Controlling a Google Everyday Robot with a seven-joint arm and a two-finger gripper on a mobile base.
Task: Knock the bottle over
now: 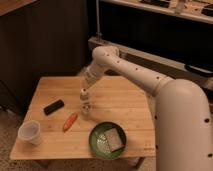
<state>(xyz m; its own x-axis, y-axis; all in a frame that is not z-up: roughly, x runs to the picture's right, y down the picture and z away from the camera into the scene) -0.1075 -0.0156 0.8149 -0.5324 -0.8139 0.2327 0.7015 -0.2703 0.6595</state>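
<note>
The bottle (86,102) is small and clear, with a white cap and a pale label band. It stands upright near the middle of the wooden table (125,105). My gripper (85,81) is at the end of the white arm, which reaches in from the right. The gripper hangs just above and slightly behind the bottle's cap, very close to it. I cannot tell whether it touches the bottle.
A black oblong object (53,106) lies left of the bottle. An orange carrot-like item (70,121) lies in front of it. A white translucent cup (30,132) stands at the front left corner. A green plate (96,145) holding a sponge (114,138) sits at the front.
</note>
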